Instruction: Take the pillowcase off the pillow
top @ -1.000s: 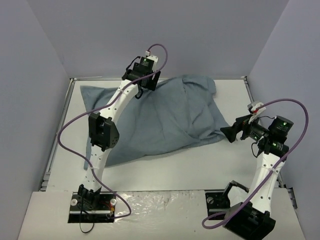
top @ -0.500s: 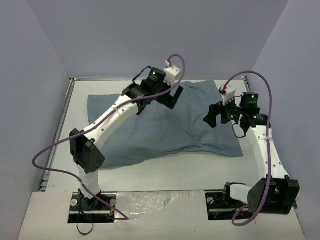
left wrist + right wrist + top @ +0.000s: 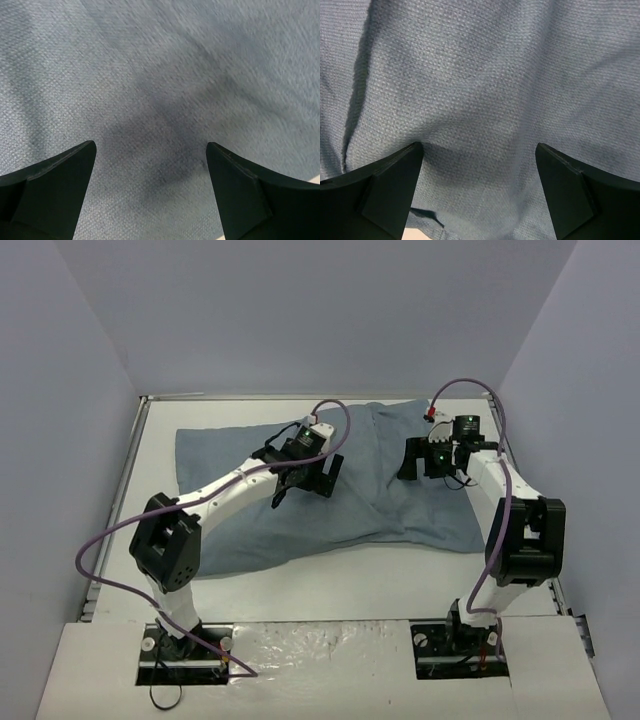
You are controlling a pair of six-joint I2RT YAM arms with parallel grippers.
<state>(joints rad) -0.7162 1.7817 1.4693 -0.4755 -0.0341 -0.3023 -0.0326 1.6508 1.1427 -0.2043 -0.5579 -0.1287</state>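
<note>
The blue-grey pillowcase [image 3: 370,495] lies wrinkled across the middle of the table and covers the pillow, which is hidden inside it. My left gripper [image 3: 305,483] hovers open over the cloth's middle; in the left wrist view [image 3: 150,150] its black fingers [image 3: 55,190] stand wide apart above the fabric [image 3: 160,75]. My right gripper [image 3: 412,460] is open over the cloth's right part. In the right wrist view [image 3: 479,150] its fingers [image 3: 570,195] hover above the weave [image 3: 485,65], with a fold edge and a cream patch at the bottom left.
The white table [image 3: 330,580] is walled by grey panels at the left, back and right. A metal rail [image 3: 130,455] runs along the left edge. Purple cables loop from both arms. A foil-covered base strip [image 3: 320,645] is at the near edge.
Both arms have swung inward and down over the cloth: the left gripper from the back edge to the middle, the right gripper from the right side to the upper right part. The cloth has flattened.
</note>
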